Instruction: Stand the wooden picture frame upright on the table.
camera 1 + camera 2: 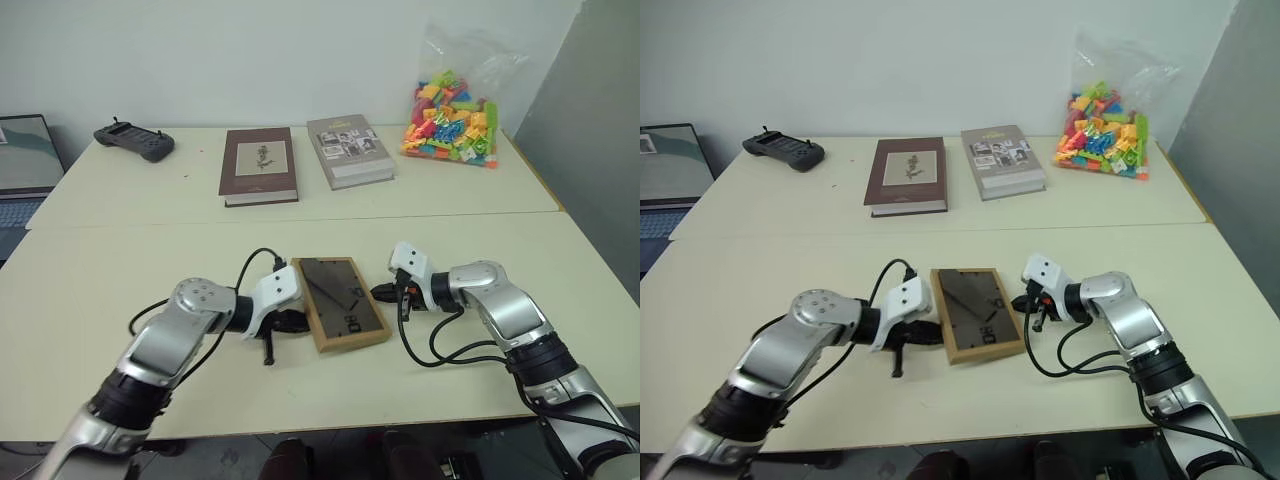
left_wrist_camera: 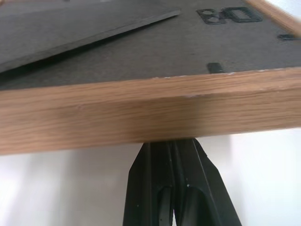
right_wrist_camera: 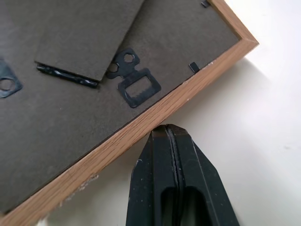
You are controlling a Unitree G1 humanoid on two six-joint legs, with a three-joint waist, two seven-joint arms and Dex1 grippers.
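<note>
1. Fingers of the left gripper (image 2: 181, 146) are pressed together, empty, tips met against the left wood edge of the small light-wood picture frame (image 1: 339, 302).
2. Fingers of the right gripper (image 3: 167, 129) are likewise closed, touching the opposite edge.
3. Frame is seen back-up, its left side raised off the pale cream table (image 1: 140, 270); a black sawtooth hanger (image 3: 136, 87) is shown by the right wrist view.
4. No writing can be read.

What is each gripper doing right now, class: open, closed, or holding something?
Left gripper: closed, holding nothing, its tips at the wooden picture frame's edge.
Right gripper: closed, holding nothing, its tips at the frame's opposite edge.
</note>
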